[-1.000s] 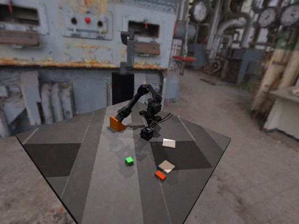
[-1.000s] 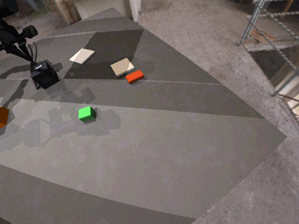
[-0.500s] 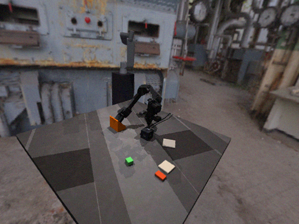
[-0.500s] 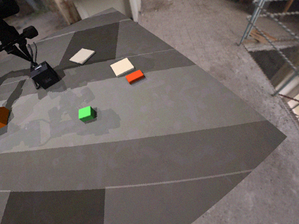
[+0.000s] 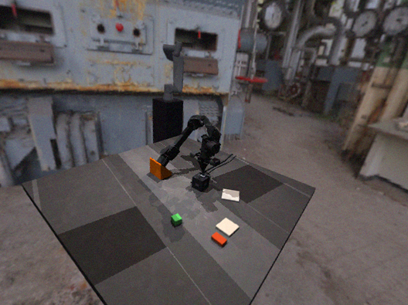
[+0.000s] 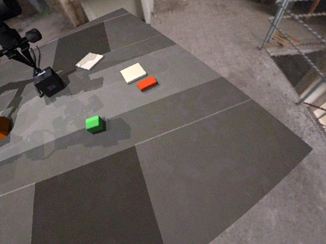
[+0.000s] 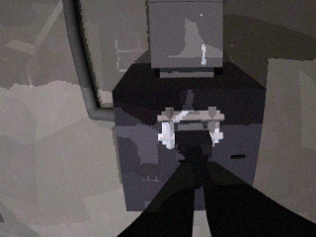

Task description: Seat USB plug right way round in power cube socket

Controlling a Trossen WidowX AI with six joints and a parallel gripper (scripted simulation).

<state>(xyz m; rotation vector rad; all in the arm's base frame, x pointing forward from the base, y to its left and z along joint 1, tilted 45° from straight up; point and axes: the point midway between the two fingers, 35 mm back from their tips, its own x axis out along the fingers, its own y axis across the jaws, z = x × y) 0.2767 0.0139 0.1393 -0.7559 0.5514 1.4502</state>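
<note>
The gripper pointed down over the power cube, its fingers nearly closed but stopped by something thin between them. That was most likely the USB plug, the small dark block right at the fingertips, standing at the pale-edged socket on the cube's top. The tight pinch made sense: a jammed plug would need a firm grip before it could be drawn straight up, turned and pushed home. Which way round it faced, and how deep it sat, could not be told — the fingers and the dark shapes hid too much. Just beyond the fingertips in the wrist view was a grey block, and a cable bent in to the cube's side; any turn of the wrist would need to spare both. The green block, red block and two pale tiles lay apart from the hand, outside the immediate work — a lift kept vertical should leave them alone. Release belonged after full seating.
</note>
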